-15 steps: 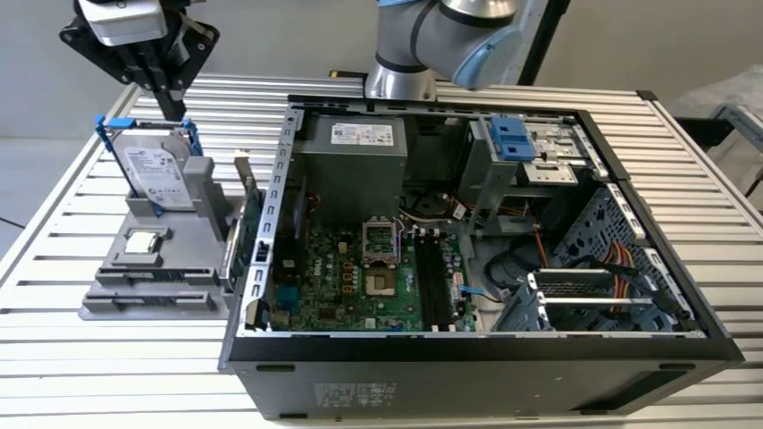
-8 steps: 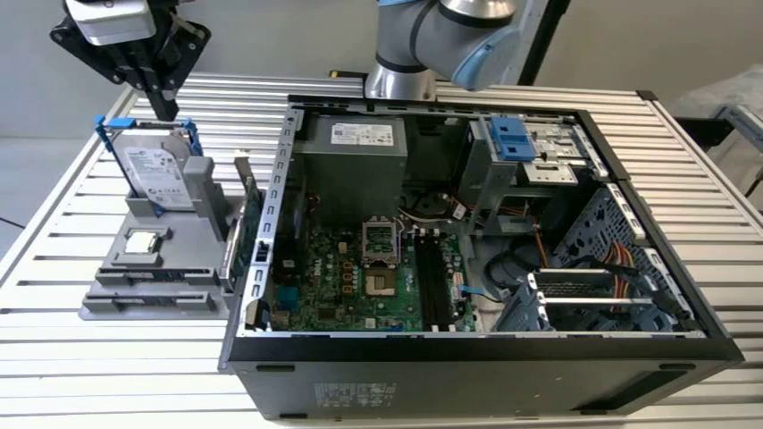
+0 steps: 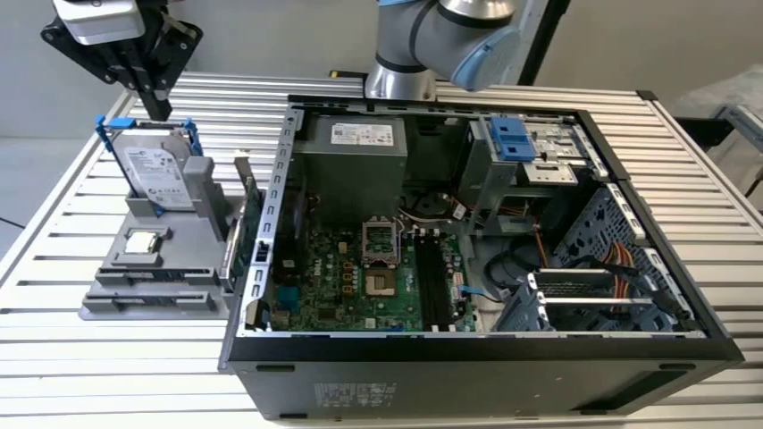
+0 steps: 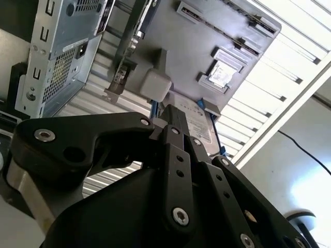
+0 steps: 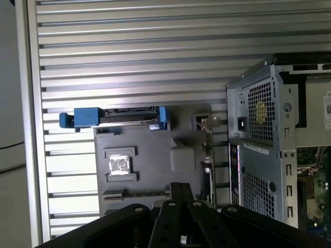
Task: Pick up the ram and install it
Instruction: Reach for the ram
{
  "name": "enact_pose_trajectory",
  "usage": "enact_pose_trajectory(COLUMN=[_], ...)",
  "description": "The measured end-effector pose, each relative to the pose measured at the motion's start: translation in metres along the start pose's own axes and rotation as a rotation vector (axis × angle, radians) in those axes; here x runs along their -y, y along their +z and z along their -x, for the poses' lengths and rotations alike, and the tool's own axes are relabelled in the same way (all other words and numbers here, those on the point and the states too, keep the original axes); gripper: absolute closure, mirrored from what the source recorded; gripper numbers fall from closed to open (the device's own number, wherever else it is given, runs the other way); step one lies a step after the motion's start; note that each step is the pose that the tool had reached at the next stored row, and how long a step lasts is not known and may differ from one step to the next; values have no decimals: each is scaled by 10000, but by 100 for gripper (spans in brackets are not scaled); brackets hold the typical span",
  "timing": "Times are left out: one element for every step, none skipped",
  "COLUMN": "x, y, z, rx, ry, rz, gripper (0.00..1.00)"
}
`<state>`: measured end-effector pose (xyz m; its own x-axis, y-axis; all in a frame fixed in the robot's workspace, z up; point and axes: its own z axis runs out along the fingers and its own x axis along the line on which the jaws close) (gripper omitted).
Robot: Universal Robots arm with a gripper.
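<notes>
My jaws are clenched together with nothing between them, the two fingers (image 3: 154,88) meeting in one narrow point. My gripper (image 3: 157,109) hangs tips-down at the exterior view's left, over the grey holder (image 3: 143,299) that sits on the slatted metal table (image 3: 71,375). The tips are just above the hard drive (image 3: 157,174), which stands upright in its blue frame (image 3: 110,122) at the holder's far end, and I touch neither. Nearer the front of the holder a small square processor chip (image 3: 143,241) lies flat in its own pocket. In the first wrist view the shut tips point down at the holder's grey top, between the chip and the side that faces the computer case (image 3: 477,366). The ram (image 3: 231,255) I take to be the thin dark strips standing in the long slots at the holder's front, past the chip. A card with a metal bracket (image 3: 243,179) stands along the holder's side, just beside the case's outer wall. I am above and well apart from those strips. The case lies open on its side toward the exterior view's right, with the arm (image 3: 441,36) rising behind it. Inside, the motherboard (image 3: 339,281) lies flat below the grey power supply (image 3: 352,170). Its long black slots (image 3: 431,281) run side by side just beside the processor socket (image 3: 379,239), dark along their whole length.
</notes>
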<state>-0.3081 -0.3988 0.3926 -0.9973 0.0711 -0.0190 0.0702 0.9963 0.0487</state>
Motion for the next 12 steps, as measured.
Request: enact_pose_trajectory(x=[0, 0, 0, 0, 0, 0, 0, 0, 0, 0, 0, 0], y=[0, 0, 0, 0, 0, 0, 0, 0, 0, 0, 0, 0], z=[0, 0, -1, -1, -1, -1, -1, -1, -1, -1, -1, -1], rx=[0, 0, 0, 0, 0, 0, 0, 0, 0, 0, 0, 0], ry=[0, 0, 0, 0, 0, 0, 1, 0, 1, 1, 1, 1], rz=[1, 1, 1, 2, 2, 2, 2, 3, 3, 3, 3, 3], gripper=[100, 100, 100, 100, 100, 100, 100, 100, 100, 100, 100, 100])
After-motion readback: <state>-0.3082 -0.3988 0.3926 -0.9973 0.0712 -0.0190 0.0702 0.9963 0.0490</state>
